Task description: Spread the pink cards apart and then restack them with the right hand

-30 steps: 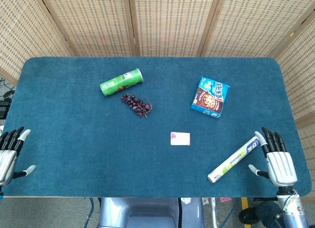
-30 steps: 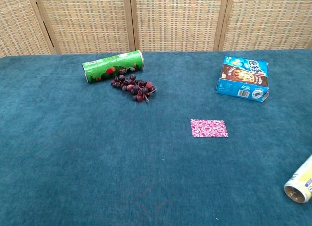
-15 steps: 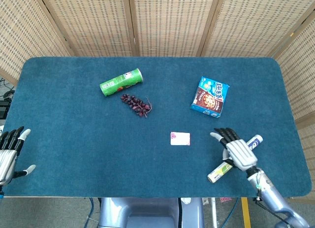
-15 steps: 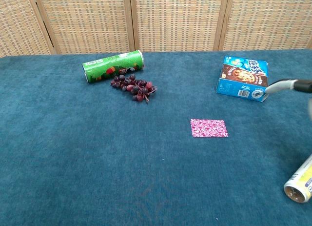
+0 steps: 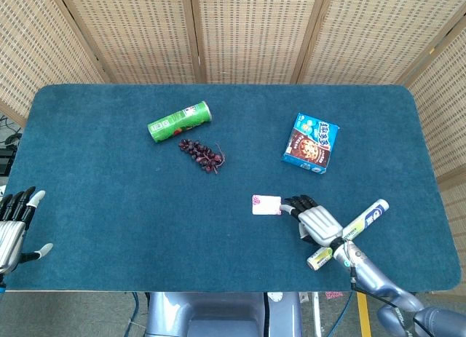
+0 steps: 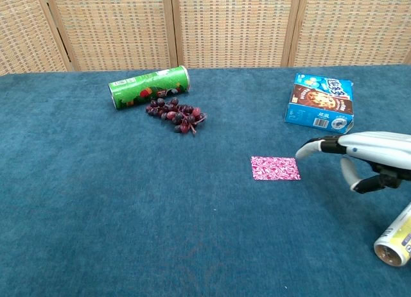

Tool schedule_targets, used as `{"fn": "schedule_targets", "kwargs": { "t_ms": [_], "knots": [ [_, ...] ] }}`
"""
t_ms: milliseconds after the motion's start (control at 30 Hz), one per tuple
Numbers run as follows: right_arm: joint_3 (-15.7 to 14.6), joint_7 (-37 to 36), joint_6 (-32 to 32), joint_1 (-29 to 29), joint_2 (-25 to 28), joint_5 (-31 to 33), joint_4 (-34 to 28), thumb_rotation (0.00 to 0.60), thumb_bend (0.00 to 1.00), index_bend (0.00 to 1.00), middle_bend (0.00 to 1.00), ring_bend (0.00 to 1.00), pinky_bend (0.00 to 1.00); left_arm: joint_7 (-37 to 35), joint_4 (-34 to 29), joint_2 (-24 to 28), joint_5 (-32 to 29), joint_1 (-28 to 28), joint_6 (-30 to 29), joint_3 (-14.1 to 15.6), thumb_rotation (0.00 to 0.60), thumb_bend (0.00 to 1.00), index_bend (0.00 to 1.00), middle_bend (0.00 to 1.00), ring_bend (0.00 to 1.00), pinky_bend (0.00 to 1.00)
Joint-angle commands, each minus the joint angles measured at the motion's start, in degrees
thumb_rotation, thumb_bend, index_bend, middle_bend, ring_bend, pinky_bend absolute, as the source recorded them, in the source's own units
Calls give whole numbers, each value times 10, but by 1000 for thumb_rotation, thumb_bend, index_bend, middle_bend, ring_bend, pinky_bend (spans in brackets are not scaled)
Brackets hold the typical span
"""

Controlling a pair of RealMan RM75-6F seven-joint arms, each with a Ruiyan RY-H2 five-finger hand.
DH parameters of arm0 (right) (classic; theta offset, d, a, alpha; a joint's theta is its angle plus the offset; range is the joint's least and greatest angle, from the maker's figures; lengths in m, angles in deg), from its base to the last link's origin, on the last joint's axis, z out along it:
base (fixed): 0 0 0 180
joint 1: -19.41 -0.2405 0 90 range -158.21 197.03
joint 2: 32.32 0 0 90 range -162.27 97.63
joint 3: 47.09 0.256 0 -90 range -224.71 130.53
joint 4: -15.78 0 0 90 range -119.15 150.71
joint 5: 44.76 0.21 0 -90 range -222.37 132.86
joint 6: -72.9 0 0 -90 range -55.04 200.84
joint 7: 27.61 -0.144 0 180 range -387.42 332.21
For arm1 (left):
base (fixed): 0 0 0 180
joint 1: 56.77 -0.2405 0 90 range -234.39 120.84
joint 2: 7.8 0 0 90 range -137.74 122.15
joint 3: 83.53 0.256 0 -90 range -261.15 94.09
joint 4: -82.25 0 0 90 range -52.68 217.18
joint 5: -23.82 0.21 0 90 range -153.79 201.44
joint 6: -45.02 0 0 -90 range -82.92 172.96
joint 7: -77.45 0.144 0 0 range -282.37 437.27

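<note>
Pink cards: one squared stack, face down, flat on the blue table, not yet spread.
Place: taking the stack as the landmark, the cookie box lies beyond it and to its right; the grapes and the green chip can lie well off beyond it to the left; the wrap roll lies nearer the robot on the right.
Long axis: the stack runs left to right across the table, so its short right edge faces the incoming hand.
Right hand: empty, fingers apart and reaching forward, palm down, low over the cloth. In the head view its fingertips sit just beside the stack's right edge; the chest view shows a small gap, so I judge no contact yet.
Left hand: open, holding nothing, parked at the table's near left edge, well apart from the stack.
Nearer hand: the right, by far.
Key relation: the cards lie directly left of the right hand's fingertips, so the coming move likely calls for a short slide left onto the top card before fanning.
</note>
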Motion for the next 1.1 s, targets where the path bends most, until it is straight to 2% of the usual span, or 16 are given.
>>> {"fn": "schedule_targets", "kwargs": {
  "t_ms": [33, 233, 600, 867, 1100],
  "knots": [
    [7, 21, -12, -12, -16, 19, 3, 600, 1000, 128, 88, 0, 45, -1, 0, 0, 0, 0, 0, 0, 600, 47, 0, 0, 0, 0],
    [12, 56, -28, -24, -37, 50, 4, 600, 1000, 128, 88, 0, 45, -2, 0, 1, 1, 0, 1, 0, 600, 46, 0, 0, 0, 0],
    [0, 100, -48, -38, -62, 87, 14, 600, 1000, 128, 88, 0, 45, -3, 0, 1, 0, 1, 1, 0, 600, 47, 0, 0, 0, 0],
    [-18, 98, -56, -41, -48, 77, -11, 600, 1000, 128, 88, 0, 73, -4, 0, 1, 1, 1, 2, 0, 600, 47, 0, 0, 0, 0],
    [-43, 97, -46, -39, -31, 42, -52, 600, 1000, 128, 88, 0, 73, -1, 0, 1, 0, 1, 0, 0, 600, 46, 0, 0, 0, 0]
  ]
}}
